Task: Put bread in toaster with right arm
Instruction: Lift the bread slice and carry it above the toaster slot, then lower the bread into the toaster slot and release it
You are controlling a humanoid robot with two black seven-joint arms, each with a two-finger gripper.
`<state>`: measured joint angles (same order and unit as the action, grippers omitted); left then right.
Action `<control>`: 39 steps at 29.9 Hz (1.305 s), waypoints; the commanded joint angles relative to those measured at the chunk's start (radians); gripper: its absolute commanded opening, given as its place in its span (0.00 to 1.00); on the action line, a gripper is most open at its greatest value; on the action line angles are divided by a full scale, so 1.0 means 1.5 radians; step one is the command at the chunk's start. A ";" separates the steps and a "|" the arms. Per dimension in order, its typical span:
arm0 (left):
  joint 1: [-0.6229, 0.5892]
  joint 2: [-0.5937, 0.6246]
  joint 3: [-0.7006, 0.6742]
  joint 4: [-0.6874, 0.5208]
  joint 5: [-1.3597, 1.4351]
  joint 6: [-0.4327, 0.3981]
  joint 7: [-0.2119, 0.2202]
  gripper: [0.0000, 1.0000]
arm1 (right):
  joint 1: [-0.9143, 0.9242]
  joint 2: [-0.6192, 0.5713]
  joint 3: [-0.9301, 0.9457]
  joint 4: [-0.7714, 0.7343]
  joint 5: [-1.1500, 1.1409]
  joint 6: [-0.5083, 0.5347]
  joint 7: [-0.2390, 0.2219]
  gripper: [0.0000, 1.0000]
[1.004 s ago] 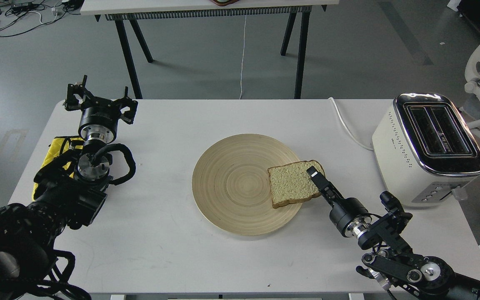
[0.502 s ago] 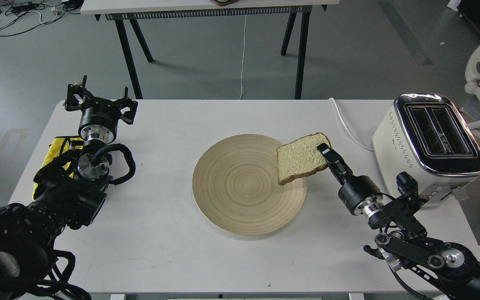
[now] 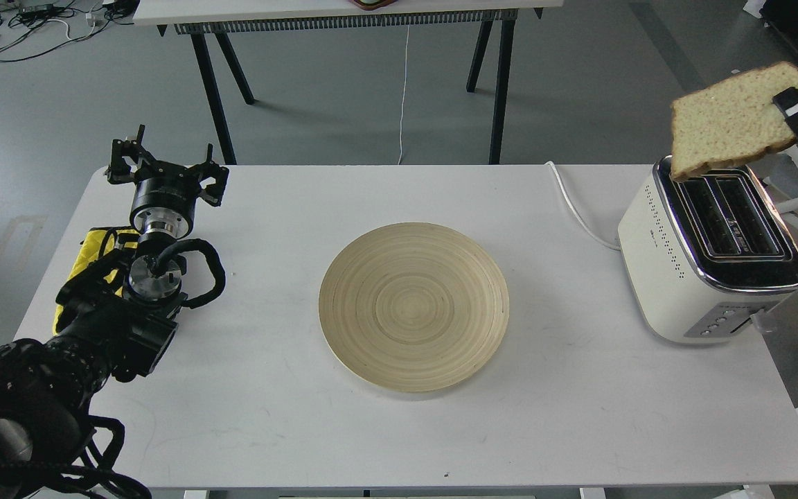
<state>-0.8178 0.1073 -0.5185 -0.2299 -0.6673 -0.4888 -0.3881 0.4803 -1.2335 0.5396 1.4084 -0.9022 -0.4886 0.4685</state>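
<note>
From the head view, the lift is done and the drop remains: the bread [image 3: 730,118] hangs in the air just above the toaster [image 3: 711,253], not yet in a slot. The right gripper [image 3: 790,104] pinches the slice's right edge, the bread reaching left from it.

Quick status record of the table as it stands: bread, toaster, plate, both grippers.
bread: in the air above the toaster's far end, held by one edge, face toward the camera
toaster: table's right edge, both slots showing no bread
plate: table centre, nothing on it
right gripper: shut on bread
left gripper: open, over the table's left side, holding nothing
</note>
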 commanded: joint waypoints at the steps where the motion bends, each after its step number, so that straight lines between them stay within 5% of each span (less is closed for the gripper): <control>1: 0.000 0.000 0.000 0.000 0.000 0.000 0.000 1.00 | 0.002 -0.051 -0.055 -0.009 -0.003 0.000 0.013 0.00; 35: 0.000 0.000 0.000 0.001 0.000 0.000 0.000 1.00 | 0.015 0.185 -0.122 -0.245 -0.078 0.024 0.013 0.01; 37: 0.000 0.000 0.000 0.000 0.000 0.000 0.000 1.00 | 0.017 0.210 -0.127 -0.258 -0.078 0.025 0.013 0.14; 39: 0.000 0.000 0.000 0.000 0.000 0.000 0.000 1.00 | 0.024 0.220 -0.135 -0.259 -0.077 0.025 0.013 0.45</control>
<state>-0.8177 0.1075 -0.5186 -0.2299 -0.6673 -0.4888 -0.3881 0.5058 -0.9328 0.3506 1.0315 -1.0187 -0.4521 0.4887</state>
